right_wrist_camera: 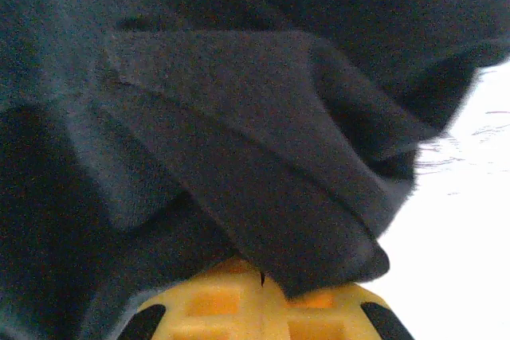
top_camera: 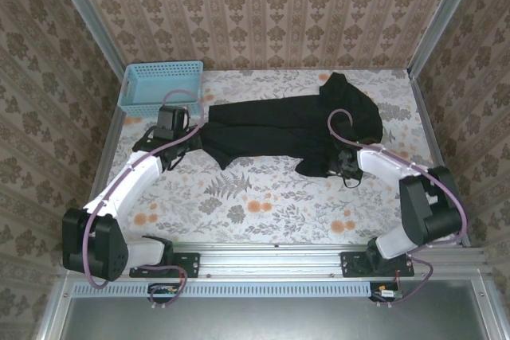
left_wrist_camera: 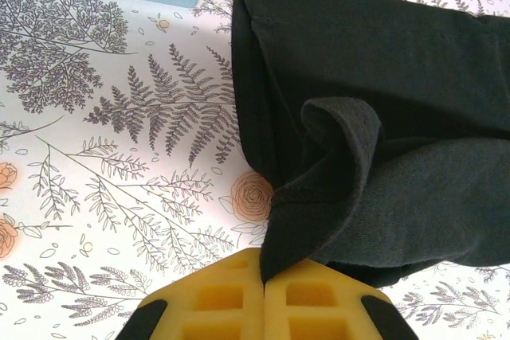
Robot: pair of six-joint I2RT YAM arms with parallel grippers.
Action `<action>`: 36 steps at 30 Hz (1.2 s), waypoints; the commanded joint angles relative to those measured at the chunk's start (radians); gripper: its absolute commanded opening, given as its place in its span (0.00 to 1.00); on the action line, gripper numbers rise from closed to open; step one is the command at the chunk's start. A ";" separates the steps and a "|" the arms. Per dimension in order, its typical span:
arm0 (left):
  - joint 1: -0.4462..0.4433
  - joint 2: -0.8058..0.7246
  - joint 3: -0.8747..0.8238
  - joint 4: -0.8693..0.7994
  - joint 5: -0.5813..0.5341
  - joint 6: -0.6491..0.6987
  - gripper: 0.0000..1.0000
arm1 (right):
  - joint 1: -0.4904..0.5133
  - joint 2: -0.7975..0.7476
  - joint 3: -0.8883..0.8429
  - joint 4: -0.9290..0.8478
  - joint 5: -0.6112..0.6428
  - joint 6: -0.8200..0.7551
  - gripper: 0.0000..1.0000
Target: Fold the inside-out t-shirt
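You have one black t-shirt (top_camera: 271,129), one blue basket (top_camera: 162,66), one flowered table (top_camera: 263,212) and two arms: left arm (top_camera: 131,177), right arm (top_camera: 398,169).

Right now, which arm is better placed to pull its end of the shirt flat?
Probably the left. The left gripper is shut on a hemmed edge of the t-shirt, with mostly flat cloth beyond; the right gripper pinches bunched folds.

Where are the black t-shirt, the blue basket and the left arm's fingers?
black t-shirt (top_camera: 263,125), top view, middle of its body
blue basket (top_camera: 155,84), top view, bare floor inside
left fingers (left_wrist_camera: 223,300), left wrist view, one of the two yellow pads
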 commanded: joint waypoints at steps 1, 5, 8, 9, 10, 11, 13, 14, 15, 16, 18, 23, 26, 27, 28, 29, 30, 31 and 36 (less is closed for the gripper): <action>0.008 -0.020 0.046 -0.055 -0.032 0.035 0.00 | 0.006 -0.139 0.043 -0.125 0.108 -0.027 0.00; 0.007 -0.045 0.074 -0.094 -0.081 0.053 0.00 | 0.010 -0.259 0.101 -0.265 0.136 -0.046 0.00; 0.005 -0.073 0.081 -0.099 -0.089 0.066 0.00 | 0.017 -0.305 0.193 -0.358 0.138 -0.079 0.00; 0.005 -0.078 0.077 -0.095 -0.089 0.067 0.00 | 0.017 -0.306 0.226 -0.375 0.136 -0.090 0.00; 0.005 -0.080 0.075 -0.090 -0.091 0.070 0.00 | 0.017 -0.295 0.261 -0.381 0.127 -0.104 0.00; 0.005 -0.074 0.076 -0.087 -0.093 0.070 0.00 | 0.016 -0.277 0.294 -0.381 0.117 -0.117 0.00; 0.005 -0.022 0.096 -0.100 -0.090 0.076 0.00 | 0.015 -0.198 0.370 -0.360 0.096 -0.145 0.00; 0.005 0.013 0.116 -0.119 -0.087 0.080 0.00 | 0.014 -0.159 0.409 -0.351 0.080 -0.157 0.00; 0.004 0.057 0.143 -0.144 -0.082 0.086 0.00 | 0.015 -0.101 0.461 -0.347 0.065 -0.167 0.00; 0.001 0.093 0.165 -0.166 -0.083 0.090 0.00 | 0.014 -0.014 0.508 -0.334 0.048 -0.173 0.00; -0.010 0.143 0.186 -0.181 -0.095 0.095 0.00 | 0.013 0.121 0.598 -0.318 0.021 -0.185 0.00; -0.025 0.194 0.194 -0.163 -0.080 0.100 0.00 | 0.002 0.475 0.898 -0.364 -0.023 -0.221 0.21; -0.027 0.207 0.198 -0.161 -0.078 0.102 0.00 | -0.011 0.591 1.040 -0.417 -0.024 -0.240 0.37; -0.028 0.208 0.197 -0.161 -0.078 0.105 0.00 | -0.013 0.581 1.039 -0.410 -0.023 -0.243 0.40; -0.029 0.206 0.193 -0.159 -0.079 0.107 0.00 | -0.015 0.554 1.013 -0.390 -0.026 -0.251 0.43; -0.028 0.205 0.188 -0.156 -0.080 0.109 0.00 | -0.016 0.522 0.981 -0.371 -0.027 -0.256 0.45; -0.026 0.203 0.181 -0.151 -0.082 0.109 0.00 | -0.018 0.479 0.937 -0.350 -0.030 -0.263 0.47; -0.027 0.199 0.175 -0.146 -0.083 0.109 0.00 | -0.020 0.433 0.887 -0.331 -0.035 -0.266 0.48; -0.027 0.187 0.154 -0.122 -0.077 0.101 0.00 | -0.061 0.269 0.651 -0.235 -0.072 -0.255 0.47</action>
